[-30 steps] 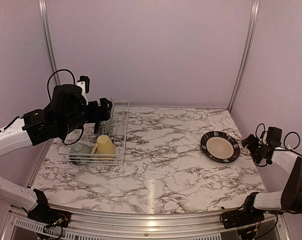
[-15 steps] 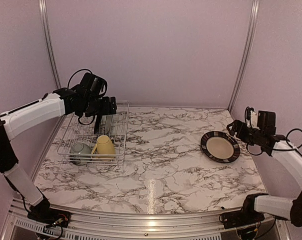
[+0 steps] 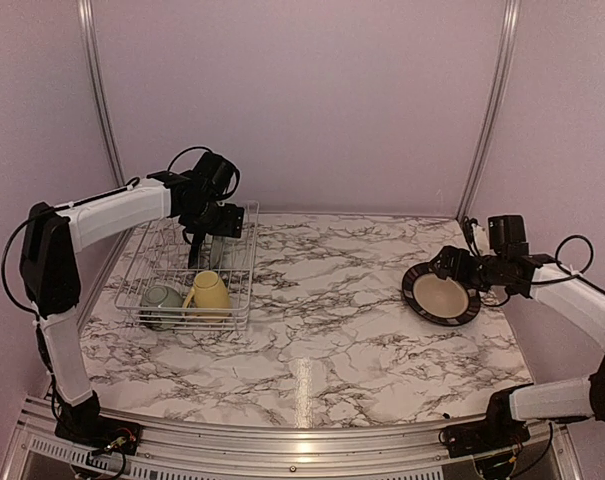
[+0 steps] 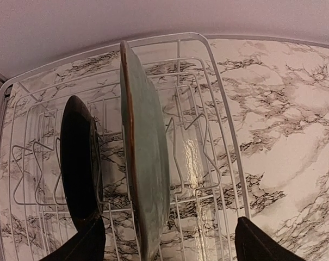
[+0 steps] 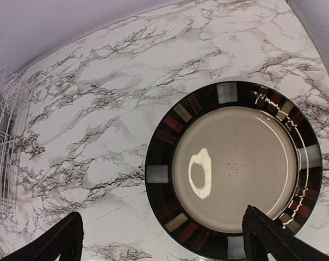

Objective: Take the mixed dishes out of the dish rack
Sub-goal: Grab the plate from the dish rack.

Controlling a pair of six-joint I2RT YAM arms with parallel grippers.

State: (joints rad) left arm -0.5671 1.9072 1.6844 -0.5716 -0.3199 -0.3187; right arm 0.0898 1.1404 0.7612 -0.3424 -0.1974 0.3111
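Note:
The white wire dish rack (image 3: 152, 262) stands at the table's left. A pale yellow mug (image 3: 210, 292) and a small pale-green bowl (image 3: 162, 300) lie in its near end. In the left wrist view two plates stand upright in the slots of the rack (image 4: 221, 119): a pale greenish one (image 4: 145, 163) and a dark one (image 4: 80, 163). My left gripper (image 3: 222, 222) hovers open above them (image 4: 169, 247), with the pale plate between its jaws, not touching. A dark-rimmed, cream-centred plate (image 3: 440, 293) lies flat on the table at the right. My right gripper (image 3: 452, 268) is open and empty just above that plate (image 5: 235, 168).
The marble table (image 3: 322, 310) runs between the rack and the flat plate. Plain walls and metal posts (image 3: 487, 110) close the back and sides. In the right wrist view the rack's edge (image 5: 1, 136) shows at far left.
My left arm has swung back and right until its gripper is over the upright plates. My right arm has reached left and forward over the plate on the table.

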